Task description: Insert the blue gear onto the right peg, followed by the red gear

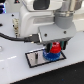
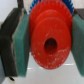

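Blue gear (image 1: 48,55) already down on plate (image 1: 34,60), gripper (image 2: 46,42) fingers clamped on red gear (image 2: 50,42) just above it, seating still left.

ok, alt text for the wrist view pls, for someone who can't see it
Close-up of the red gear clamped between the gripper's two teal finger pads, its central hub hole facing the camera. Blue gear teeth peek out behind the red gear's edge; the image is blurry and tightly framed.
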{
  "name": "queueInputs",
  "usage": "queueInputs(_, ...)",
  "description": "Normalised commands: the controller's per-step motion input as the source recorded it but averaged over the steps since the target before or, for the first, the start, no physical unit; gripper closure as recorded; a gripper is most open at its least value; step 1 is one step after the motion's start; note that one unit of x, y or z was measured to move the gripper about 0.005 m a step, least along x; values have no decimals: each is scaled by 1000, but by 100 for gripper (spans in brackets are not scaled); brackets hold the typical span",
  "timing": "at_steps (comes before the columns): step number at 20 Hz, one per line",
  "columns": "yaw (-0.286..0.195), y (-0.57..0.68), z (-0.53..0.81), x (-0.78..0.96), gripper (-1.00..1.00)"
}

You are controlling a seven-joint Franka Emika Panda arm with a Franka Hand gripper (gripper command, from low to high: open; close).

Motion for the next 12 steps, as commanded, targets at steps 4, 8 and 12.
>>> queueInputs(4,0,-92,257,8,100)
queueInputs(8,0,-189,-37,66,100)
queueInputs(12,0,-252,-139,196,100)
